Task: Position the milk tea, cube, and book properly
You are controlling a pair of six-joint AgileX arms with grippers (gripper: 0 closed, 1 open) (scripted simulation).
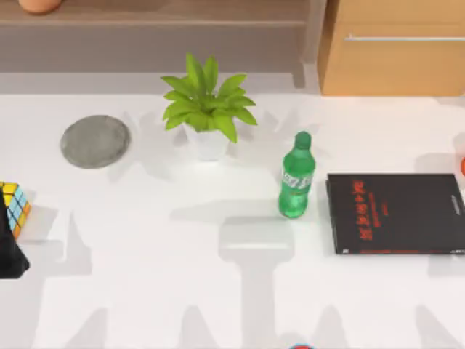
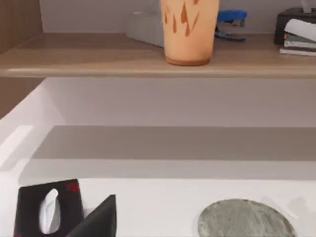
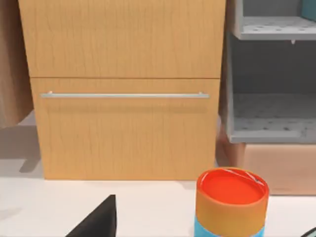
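cube: small multicoloured puzzle cube (image 1: 14, 207) partly hidden by left pincer (image 1: 10, 251) at desk's left edge (grip: cannot tell) | milk tea: tapered orange cup (image 2: 189, 30) on wooden shelf (image 2: 98, 57)

Top camera looks down on the table (image 1: 218, 291); both wrist cameras sit low, facing the back furniture.

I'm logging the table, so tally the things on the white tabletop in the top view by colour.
Green: 2, plant and bottle
Grey: 1, round mat
Black: 1, book with red lettering
Multicoloured: 1, cube
Red-orange: 1, item at right edge
Red and blue: 1, item at bottom edge
Total: 7
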